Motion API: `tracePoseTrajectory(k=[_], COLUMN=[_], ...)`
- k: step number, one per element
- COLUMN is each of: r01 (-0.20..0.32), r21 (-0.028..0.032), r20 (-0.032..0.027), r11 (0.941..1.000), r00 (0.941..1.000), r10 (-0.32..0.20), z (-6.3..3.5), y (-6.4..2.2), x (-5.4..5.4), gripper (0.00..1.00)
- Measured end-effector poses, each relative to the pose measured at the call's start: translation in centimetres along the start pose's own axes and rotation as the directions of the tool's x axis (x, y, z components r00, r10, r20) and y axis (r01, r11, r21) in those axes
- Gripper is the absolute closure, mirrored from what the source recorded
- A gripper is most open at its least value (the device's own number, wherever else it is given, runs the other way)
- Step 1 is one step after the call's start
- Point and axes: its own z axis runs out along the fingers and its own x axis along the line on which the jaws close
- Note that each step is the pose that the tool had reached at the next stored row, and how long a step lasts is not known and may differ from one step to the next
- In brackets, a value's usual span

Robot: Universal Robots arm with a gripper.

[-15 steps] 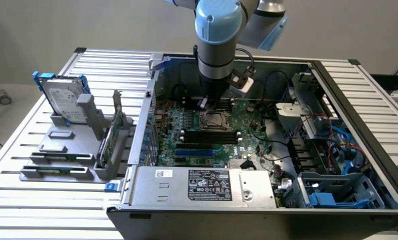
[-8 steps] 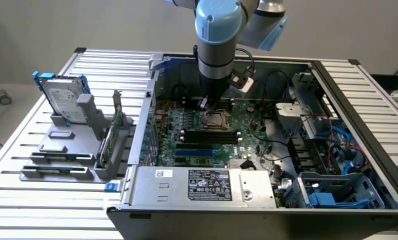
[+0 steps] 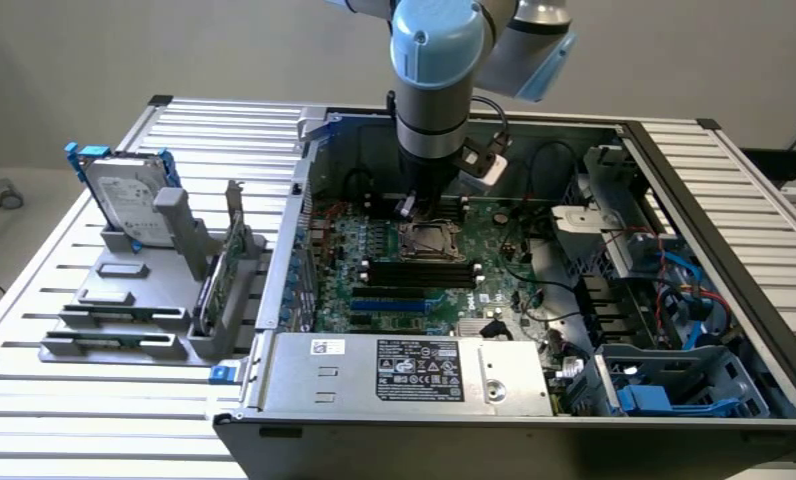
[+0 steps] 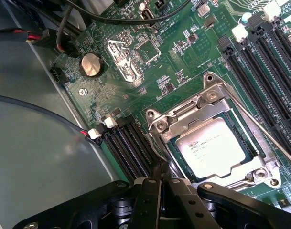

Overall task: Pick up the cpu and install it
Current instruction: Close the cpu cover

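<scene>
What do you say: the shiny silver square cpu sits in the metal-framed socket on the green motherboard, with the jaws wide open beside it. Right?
Not quite. The wrist view shows the gripper with its jaws shut, not wide open. The shiny silver square cpu does sit in the metal-framed socket on the green motherboard.

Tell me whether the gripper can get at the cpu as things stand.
Probably yes. The cpu lies uncovered inside the metal socket frame, with the gripper close beside it and nothing between. The frame hugs its edges, though, and the jaws are shut.
</scene>
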Motion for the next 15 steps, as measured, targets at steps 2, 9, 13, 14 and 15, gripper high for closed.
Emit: tracePoseTrajectory(k=[2, 9, 13, 14, 15], r01=[0.000, 0.002, 0.002, 0.003, 0.003], r21=[0.0000, 0.0006, 0.0008, 0.0008, 0.0009], r20=[0.0000, 0.0001, 0.0002, 0.0003, 0.0003], r11=[1.0000, 1.0000, 1.0000, 1.0000, 1.0000], r00=[1.0000, 1.0000, 1.0000, 1.0000, 1.0000], r10=[0.000, -0.002, -0.002, -0.003, -0.003], z=[0.00, -0.02, -0.02, -0.02, -0.03], y=[0.00, 0.06, 0.09, 0.10, 0.11], x=[0.00, -0.07, -0.12, -0.13, -0.14], gripper=[0.89, 0.89, 0.89, 0.89, 0.89])
